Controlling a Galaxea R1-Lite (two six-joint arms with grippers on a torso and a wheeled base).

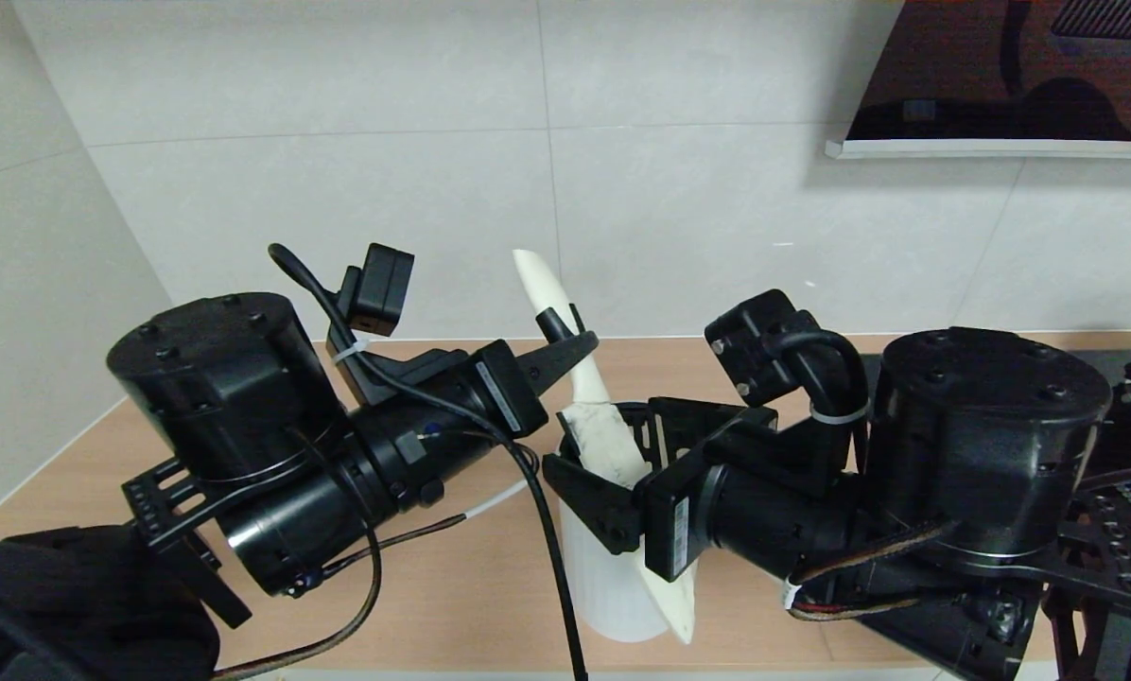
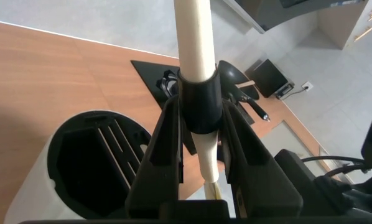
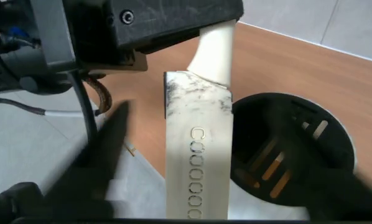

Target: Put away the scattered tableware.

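Note:
A knife with a cream handle point(image 1: 539, 279) and a white marbled blade point(image 3: 195, 162) with a row of holes hangs tilted over a white cylindrical holder point(image 1: 613, 596). The holder's black slotted insert point(image 2: 93, 165) faces up, and the blade tip passes down in front of its wall. My left gripper point(image 1: 565, 339) is shut on the handle point(image 2: 195, 50). My right gripper point(image 1: 608, 445) stands open at the holder's rim, one finger point(image 3: 105, 155) on each side of the blade without touching it.
The holder stands on a wooden counter point(image 1: 452, 567) against a tiled wall. A black hob point(image 2: 150, 74) with dark utensils lies to the right, under a range hood point(image 1: 1000, 85). Free counter lies left of the holder.

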